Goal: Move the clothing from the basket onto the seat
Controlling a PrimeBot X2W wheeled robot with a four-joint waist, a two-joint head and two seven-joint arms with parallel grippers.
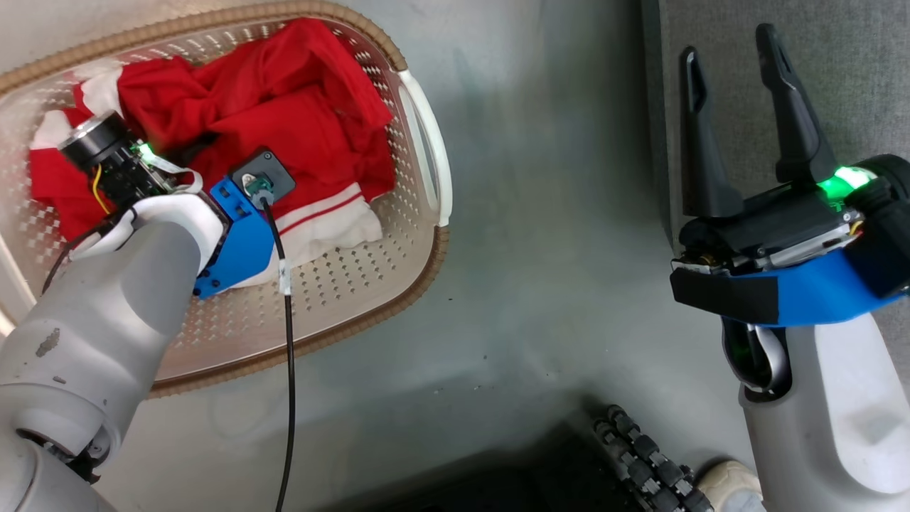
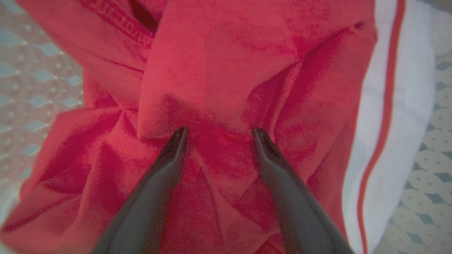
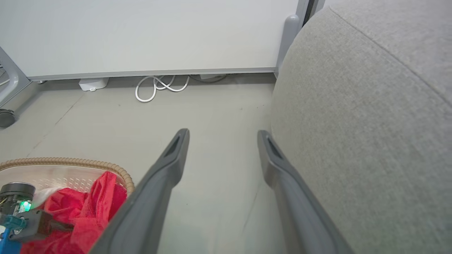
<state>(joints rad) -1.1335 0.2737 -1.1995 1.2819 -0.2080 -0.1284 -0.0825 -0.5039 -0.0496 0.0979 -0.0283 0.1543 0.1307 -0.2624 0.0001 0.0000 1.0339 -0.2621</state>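
Observation:
The clothing (image 1: 298,107), bright red fabric with a white, red-striped hem, lies bunched in the cream perforated basket (image 1: 426,156) at the upper left of the head view. My left arm reaches down into the basket. In the left wrist view my left gripper (image 2: 219,132) stands open, its two dark fingertips pressed onto a fold of the red clothing (image 2: 226,70). My right gripper (image 1: 732,78) is open and holds nothing, hanging beside the edge of the grey seat (image 1: 853,64). The right wrist view has the right gripper (image 3: 223,135) over the floor, next to the seat (image 3: 370,123).
Grey floor (image 1: 554,213) lies between the basket and the seat. A white wall panel (image 3: 148,31) with a coiled white cable (image 3: 159,86) at its foot closes the far side. My wheeled base (image 1: 640,455) is at the bottom edge.

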